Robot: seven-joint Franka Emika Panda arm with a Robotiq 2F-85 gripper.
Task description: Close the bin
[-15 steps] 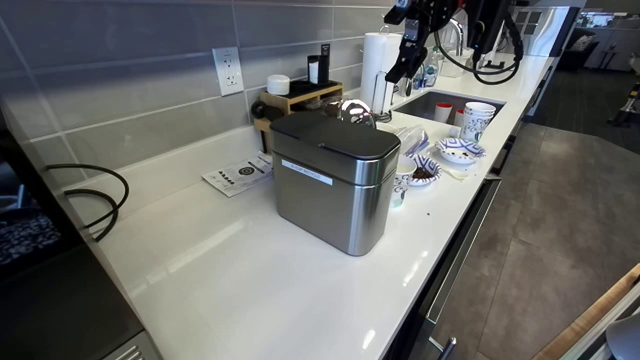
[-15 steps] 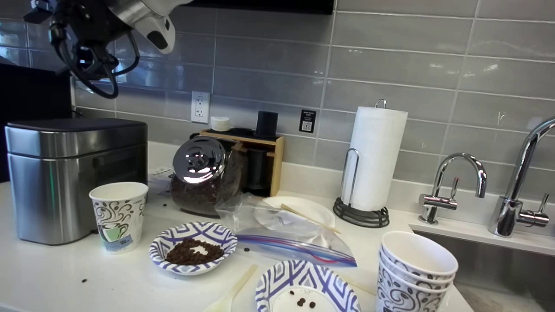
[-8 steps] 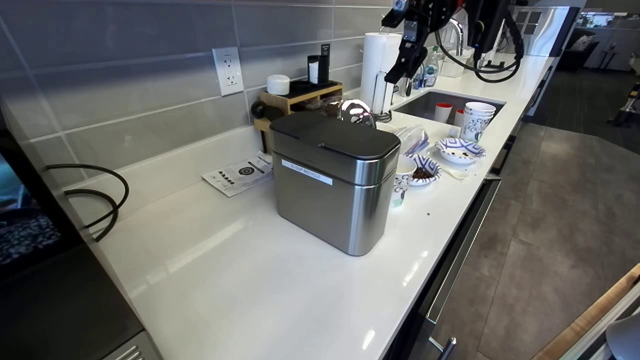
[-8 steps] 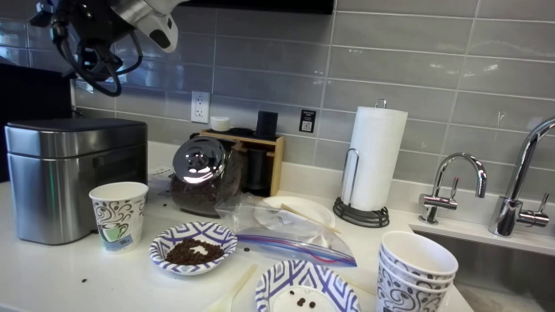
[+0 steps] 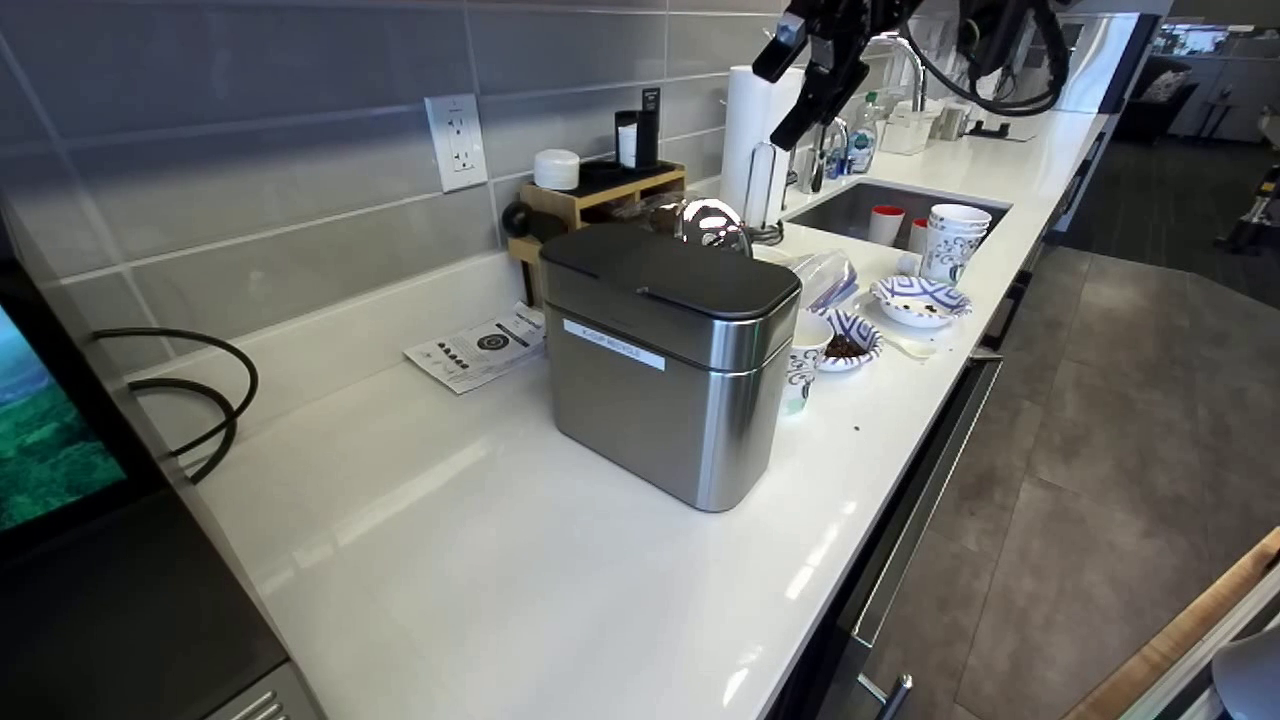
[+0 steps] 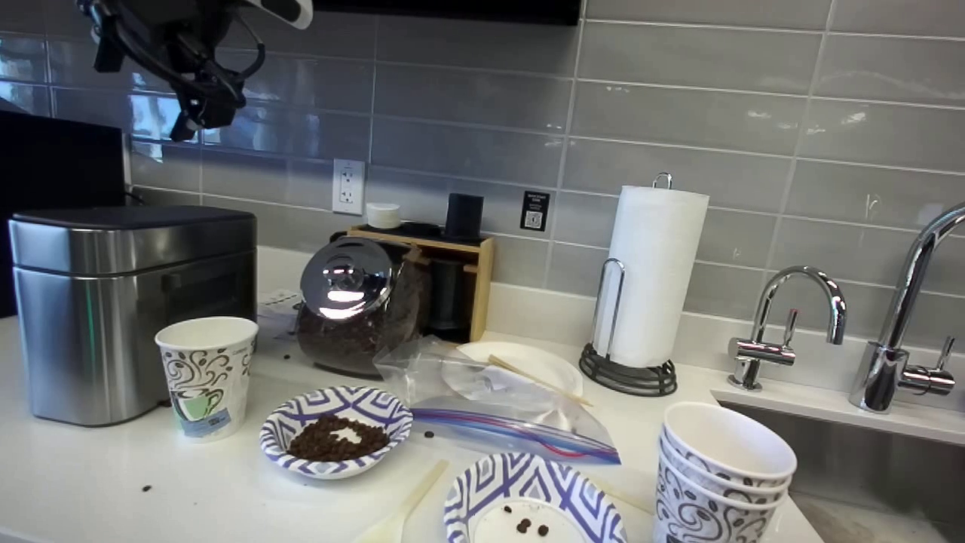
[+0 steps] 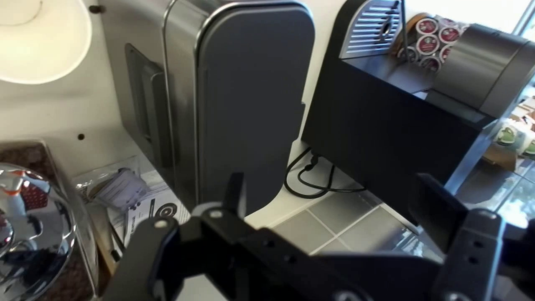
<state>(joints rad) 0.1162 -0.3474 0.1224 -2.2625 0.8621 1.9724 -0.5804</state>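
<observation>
The bin (image 5: 650,410) is a boxy brushed-steel box standing upright on the counter; it also shows in an exterior view (image 6: 83,339) and in the wrist view (image 7: 182,92). Its dark grey lid (image 5: 680,268) lies flat and shut on top, also seen from above in the wrist view (image 7: 255,83). The inside and any liner are hidden. My gripper (image 5: 778,108) is open and empty, in the air above and apart from the bin. In the wrist view its fingers (image 7: 334,186) are wide apart, one overlapping the lid's lower edge in the picture.
A paper cup (image 6: 207,377) stands close beside the bin. A glass jar with chrome lid (image 6: 362,309), patterned bowl of beans (image 6: 335,437), plastic bag (image 6: 505,415) and paper towel roll (image 6: 652,279) stand along the counter. A dark machine (image 7: 388,138) with cables is on the bin's other side.
My gripper has tilted and shifted; its fingers stay open. The bin and its lid have not moved. The machine's screen has changed from dark to blue-green.
</observation>
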